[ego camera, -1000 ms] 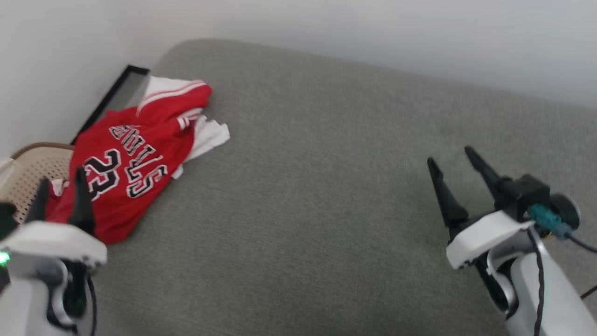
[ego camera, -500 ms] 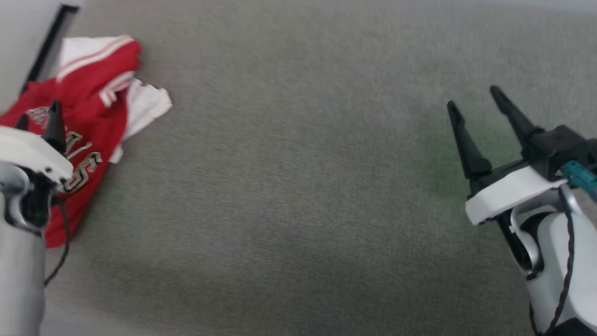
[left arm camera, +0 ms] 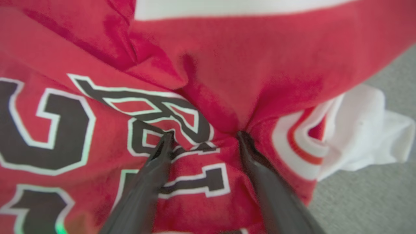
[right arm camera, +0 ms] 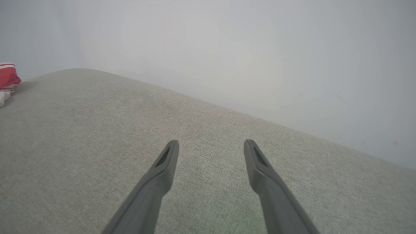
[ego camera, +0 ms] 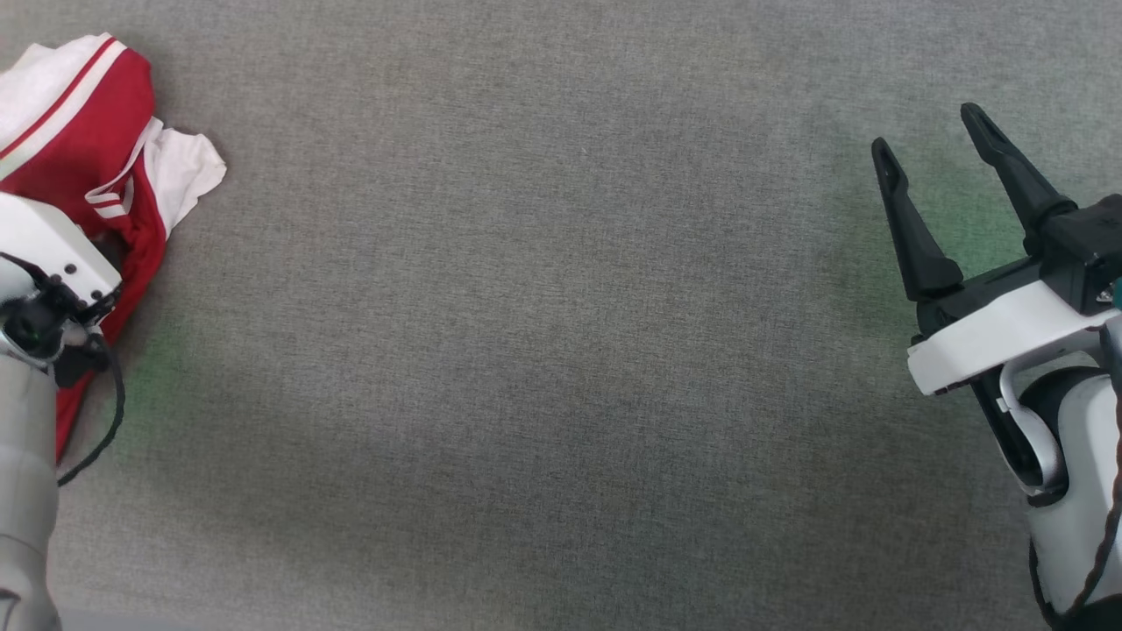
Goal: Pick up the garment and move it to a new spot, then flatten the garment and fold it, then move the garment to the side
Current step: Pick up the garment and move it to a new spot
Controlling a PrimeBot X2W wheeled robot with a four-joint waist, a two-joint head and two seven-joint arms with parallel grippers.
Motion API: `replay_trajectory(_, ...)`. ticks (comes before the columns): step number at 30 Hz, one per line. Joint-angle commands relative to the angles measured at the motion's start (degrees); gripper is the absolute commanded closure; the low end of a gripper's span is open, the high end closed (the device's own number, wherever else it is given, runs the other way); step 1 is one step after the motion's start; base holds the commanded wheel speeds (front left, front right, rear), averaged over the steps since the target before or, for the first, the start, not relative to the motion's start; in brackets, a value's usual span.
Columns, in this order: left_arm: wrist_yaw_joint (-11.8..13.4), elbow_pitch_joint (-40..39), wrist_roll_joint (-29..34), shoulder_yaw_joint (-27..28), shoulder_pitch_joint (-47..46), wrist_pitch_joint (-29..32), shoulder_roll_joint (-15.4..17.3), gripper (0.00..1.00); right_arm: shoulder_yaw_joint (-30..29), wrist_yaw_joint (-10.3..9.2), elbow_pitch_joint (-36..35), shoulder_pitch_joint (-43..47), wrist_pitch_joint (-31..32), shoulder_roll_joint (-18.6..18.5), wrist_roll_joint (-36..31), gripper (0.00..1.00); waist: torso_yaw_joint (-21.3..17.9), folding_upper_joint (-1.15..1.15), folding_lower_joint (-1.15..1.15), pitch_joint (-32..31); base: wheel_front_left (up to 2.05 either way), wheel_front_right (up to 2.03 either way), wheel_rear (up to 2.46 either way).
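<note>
Red garment (ego camera: 79, 114) lies crumpled at the far-left edge of the head view, on the grey fabric surface (ego camera: 561, 350). Its white sleeve (ego camera: 184, 166) sticks out to the right, striped trim (ego camera: 61, 92) showing. Left wrist view: black white-outlined lettering (left arm camera: 48, 130) faces up, cloth bunched into folds. Left gripper (left arm camera: 205, 136) is right on it. Jaws apart, both tips touching the red cloth at the lettering, a raised pucker of fabric between them, not clamped. In the head view the white wrist housing (ego camera: 48, 250) covers part of the garment. Right gripper (ego camera: 927, 130) is well apart from the garment, at the right side over bare fabric, jaws apart, holding nothing. Right wrist view: pale wall (right arm camera: 227, 48) behind the surface's far edge, garment small at the left edge.
</note>
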Motion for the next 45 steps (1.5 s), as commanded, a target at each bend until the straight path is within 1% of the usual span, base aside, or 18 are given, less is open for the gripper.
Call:
replay_trajectory(1, 0.05, 3.29, 0.20, -1.45, 3.30, 3.15, -3.99, 0.00, 0.22, -0.02, -0.37, -0.33, 0.27, -0.14, -0.10, 0.00, -0.17, 0.00, 0.00, 0.10, 0.00, 0.00, 0.00)
replay_trajectory(3, 0.35, 5.05, 0.35, -1.97, 3.64, 4.90, -4.87, 0.00, 0.21, -0.02, -1.02, -0.12, 0.72, -0.18, 0.07, 0.00, -0.34, 0.00, 0.00, 0.09, 0.00, 0.00, 0.00)
replay_trajectory(5, 0.26, 6.06, 0.50, -2.34, 4.03, 5.32, -5.58, 0.00, 0.01, -0.02, -1.46, 0.12, 1.01, -0.25, 0.25, 0.00, -0.40, 0.00, 0.00, -0.01, 0.00, 0.00, 0.00)
replay_trajectory(6, 0.15, 6.43, 0.27, -2.33, 4.20, 5.54, -5.85, 0.12, -0.17, -0.02, -1.59, 0.26, 1.22, -0.22, 0.31, 0.00, -0.39, 0.00, 0.00, -0.13, 0.00, 0.00, 0.00)
replay_trajectory(7, -0.02, 6.57, -0.10, -2.02, 4.26, 4.29, -5.83, 1.00, -0.32, -0.02, -1.57, 0.41, 1.33, -0.18, 0.37, 0.00, -0.36, 0.00, 0.00, -0.30, 0.00, 0.00, 0.00)
replay_trajectory(10, -1.03, 6.25, -0.21, -1.72, 3.73, 0.95, -4.22, 1.00, -0.99, -0.02, -1.53, 0.93, 1.39, 0.12, 0.42, 0.00, -0.17, 0.00, 0.00, -1.17, 0.00, 0.00, 0.00)
replay_trajectory(15, -2.73, 5.44, 1.00, -2.06, 0.65, -2.86, 0.67, 1.00, -1.96, -0.02, -0.73, 1.51, 0.37, 0.98, 0.84, 0.00, 0.60, 0.00, 0.00, -3.95, 0.00, 0.00, 0.00)
replay_trajectory(18, -3.73, 4.63, 1.50, -2.68, -1.45, -4.95, 3.01, 1.00, -2.87, -0.01, 0.05, 1.99, -0.38, 1.81, 1.06, 0.00, 1.21, 0.00, 0.00, -6.09, 0.00, 0.00, 0.00)
replay_trajectory(23, -5.02, 2.99, 3.56, -4.65, -3.69, -8.32, 5.86, 1.00, -3.76, -0.01, 1.64, 3.16, -1.85, 3.36, 1.41, 0.00, 2.05, 0.00, 0.00, -10.05, 0.00, 0.00, 0.00)
replay_trajectory(29, -5.60, -0.36, 5.46, -7.20, -7.04, -10.98, 9.18, 1.00, -4.89, -0.01, 3.57, 4.75, -3.72, 5.09, 1.59, 0.00, 2.94, 0.00, 0.00, -15.01, 0.00, 0.00, 0.00)
replay_trajectory(32, -5.83, -2.81, 6.74, -8.78, -8.58, -11.54, 10.72, 1.00, -5.31, -0.01, 4.41, 5.54, -4.44, 6.06, 1.79, 0.00, 3.16, 0.00, 0.00, -17.12, 0.00, 0.00, 0.00)
replay_trajectory(36, -5.95, -7.42, 8.03, -10.80, -10.60, -10.79, 12.17, 1.00, -6.62, -0.01, 4.63, 6.82, -5.33, 7.37, 1.69, 0.00, 3.47, 0.00, 0.00, -19.48, 0.00, 0.00, 0.00)
replay_trajectory(37, -5.95, -7.42, 8.03, -10.80, -10.60, -10.79, 12.17, 1.00, -6.62, -0.01, 4.63, 6.82, -5.33, 7.37, 1.69, 0.00, 3.47, 0.00, 0.00, -19.48, 0.00, 0.00, 0.00)
replay_trajectory(45, -5.88, -20.05, 8.09, -13.31, -10.78, -5.90, 14.32, 1.00, -8.70, -0.01, 4.78, 8.09, -6.81, 9.22, 1.33, 0.00, 2.16, 0.00, 0.00, -22.65, 0.00, 0.00, 0.00)
